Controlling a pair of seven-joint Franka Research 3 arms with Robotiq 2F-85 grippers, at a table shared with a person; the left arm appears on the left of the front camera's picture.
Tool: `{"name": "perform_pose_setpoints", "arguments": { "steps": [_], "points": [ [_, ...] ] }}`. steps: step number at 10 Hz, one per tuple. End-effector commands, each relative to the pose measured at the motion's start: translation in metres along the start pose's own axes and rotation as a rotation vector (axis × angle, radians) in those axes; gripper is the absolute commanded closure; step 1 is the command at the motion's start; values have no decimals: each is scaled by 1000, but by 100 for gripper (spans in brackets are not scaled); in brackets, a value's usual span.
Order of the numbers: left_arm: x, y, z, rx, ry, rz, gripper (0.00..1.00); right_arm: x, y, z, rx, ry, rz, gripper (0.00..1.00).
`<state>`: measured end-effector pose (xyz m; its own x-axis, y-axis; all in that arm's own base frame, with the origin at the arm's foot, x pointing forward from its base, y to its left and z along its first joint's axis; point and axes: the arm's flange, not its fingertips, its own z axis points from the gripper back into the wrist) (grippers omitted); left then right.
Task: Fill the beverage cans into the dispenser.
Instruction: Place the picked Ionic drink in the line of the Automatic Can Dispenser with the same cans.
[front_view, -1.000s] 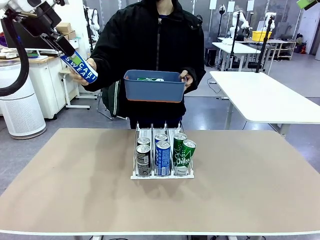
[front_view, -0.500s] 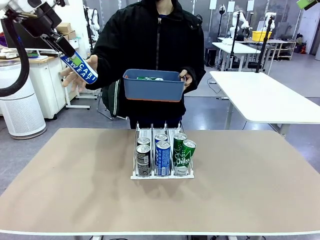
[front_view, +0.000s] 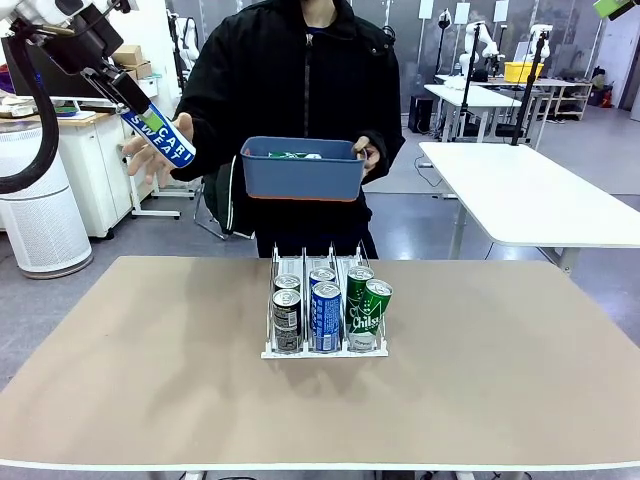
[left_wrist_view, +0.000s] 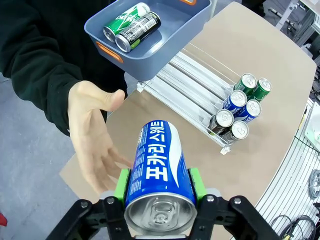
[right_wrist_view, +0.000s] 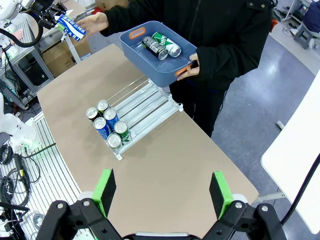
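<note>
Bearing dispenser (front_view: 320, 353) centre, tan table (front_view: 130, 390), white table (front_view: 530, 195) behind, grey floor (front_view: 420, 225)

We see clear/white dispenser (left_wrist_view: 192, 82) on tan table (front_view: 150, 350). In it, L to R from robot side: dk-grey patterned cans (front_view: 287, 320), blue cans (front_view: 326, 312) w/ white lettering, green cans (front_view: 366, 308). Beyond it: blue bin (front_view: 300, 178), orange handles; black sleeve (left_wrist_view: 35, 60). Left gripper (left_wrist_view: 159, 187): black, green pads (left_wrist_view: 123, 181), on blue/white can (left_wrist_view: 160, 160).

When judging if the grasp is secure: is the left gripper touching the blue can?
Touching. The left wrist view shows the left gripper with its green pads pressed against both sides of the blue can, with no gap.
</note>
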<state>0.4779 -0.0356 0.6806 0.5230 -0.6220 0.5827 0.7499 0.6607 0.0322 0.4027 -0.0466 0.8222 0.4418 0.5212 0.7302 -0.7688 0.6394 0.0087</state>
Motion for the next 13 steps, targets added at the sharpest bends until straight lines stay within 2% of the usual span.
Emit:
{"name": "perform_pose_setpoints", "arguments": {
  "steps": [1, 11, 12, 13],
  "points": [
    [0, 0, 2, 6, -1, -4, 100, -1, 0, 0, 2, -1, -1, 0],
    [0, 0, 2, 6, -1, -4, 100, -1, 0, 0, 2, -1, -1, 0],
    [0, 0, 0, 0, 0, 0, 43, -1, 0, 0, 2, -1, -1, 0],
    [7, -17, -6, 0, 2, -18, 43, -1, 0, 0, 2, -1, -1, 0]
  ]
}}
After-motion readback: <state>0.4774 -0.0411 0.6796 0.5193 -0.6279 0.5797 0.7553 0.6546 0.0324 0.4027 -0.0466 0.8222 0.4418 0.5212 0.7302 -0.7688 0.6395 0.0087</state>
